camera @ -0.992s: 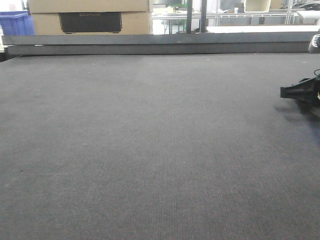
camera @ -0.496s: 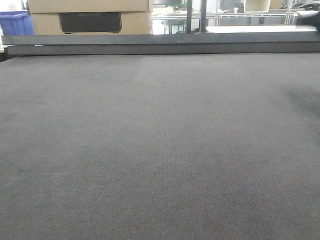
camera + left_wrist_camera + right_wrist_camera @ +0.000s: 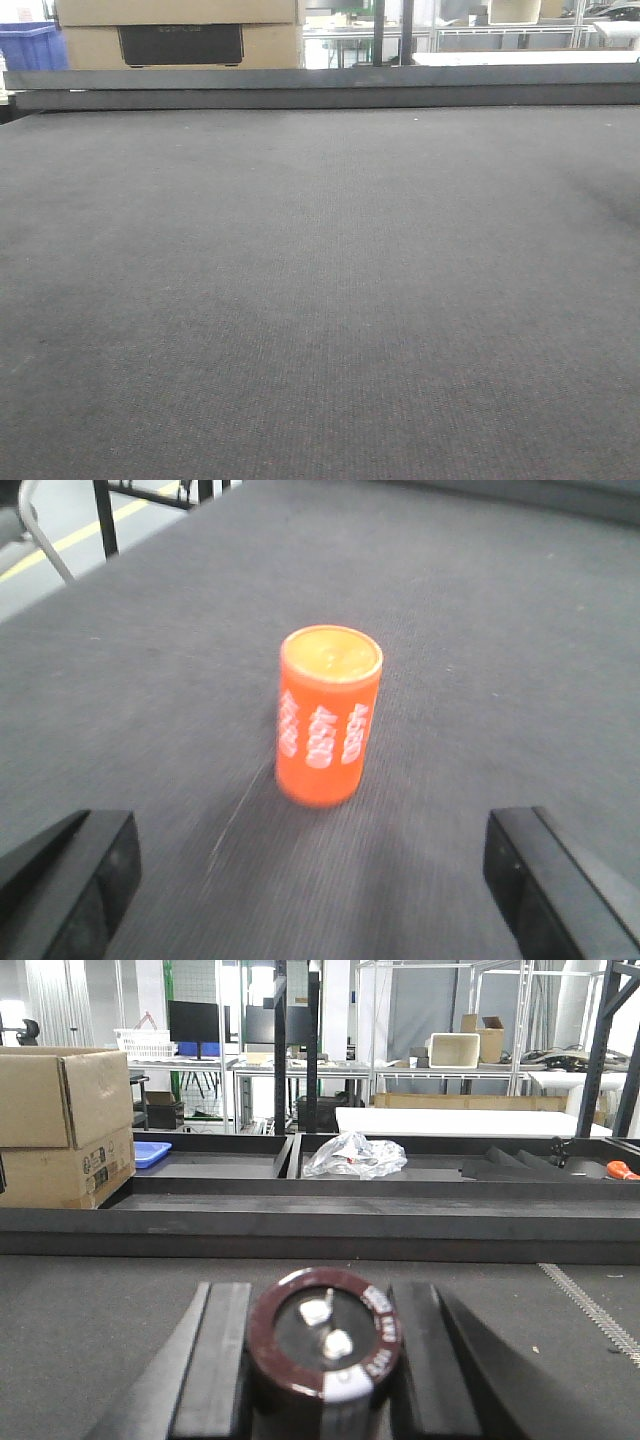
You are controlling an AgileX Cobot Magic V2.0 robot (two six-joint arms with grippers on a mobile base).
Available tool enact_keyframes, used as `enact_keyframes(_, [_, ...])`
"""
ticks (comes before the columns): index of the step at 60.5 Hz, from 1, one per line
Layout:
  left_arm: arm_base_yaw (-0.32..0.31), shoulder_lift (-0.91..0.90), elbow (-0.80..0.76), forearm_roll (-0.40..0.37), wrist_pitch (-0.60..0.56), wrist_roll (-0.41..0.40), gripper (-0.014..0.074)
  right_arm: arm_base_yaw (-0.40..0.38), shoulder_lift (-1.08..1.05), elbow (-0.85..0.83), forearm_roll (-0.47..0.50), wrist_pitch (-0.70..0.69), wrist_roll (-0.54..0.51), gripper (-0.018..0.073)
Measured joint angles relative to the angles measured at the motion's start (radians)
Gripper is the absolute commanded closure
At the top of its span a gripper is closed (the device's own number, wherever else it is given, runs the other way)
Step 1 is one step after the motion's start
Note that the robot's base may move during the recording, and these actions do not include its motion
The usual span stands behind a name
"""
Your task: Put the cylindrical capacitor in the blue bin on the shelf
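In the right wrist view the cylindrical capacitor (image 3: 325, 1335), a dark maroon cylinder with two silvery terminals on its top, sits upright between my right gripper's (image 3: 326, 1365) black fingers (image 3: 225, 1360), which are shut on its sides. My left gripper (image 3: 315, 890) is open low over the mat, its two black fingertips (image 3: 70, 880) far apart. An upright orange can (image 3: 328, 715) with white print stands ahead of it, untouched. Neither gripper shows in the front view. A blue bin is in view at the top left of the front view.
A dark grey mat (image 3: 320, 280) covers the table, ending at a raised dark rail (image 3: 320, 88). Beyond it are cardboard boxes (image 3: 180, 35), the blue bin (image 3: 28, 45), a crumpled plastic bag (image 3: 355, 1155) and a shallow blue tray (image 3: 150, 1153).
A black gripper stood at the right edge of the front view a second ago; it has since left that view. The mat there is now bare.
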State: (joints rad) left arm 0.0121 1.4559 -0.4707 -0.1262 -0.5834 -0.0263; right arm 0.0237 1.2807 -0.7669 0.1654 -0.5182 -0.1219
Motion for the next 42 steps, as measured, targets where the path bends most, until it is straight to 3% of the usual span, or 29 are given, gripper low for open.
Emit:
enact_keyframes(19, [0.000,0.269,-0.253,0.000,-0.009,0.000,-0.0005,0.000,-0.006,0.000,0.000,0.042,0.000,0.0650])
enact_keyframes(42, [0.004,0.447,-0.382,-0.025,-0.024,0.000,-0.0005,0.000,-0.006,0.000,0.000,0.064,0.000,0.0650])
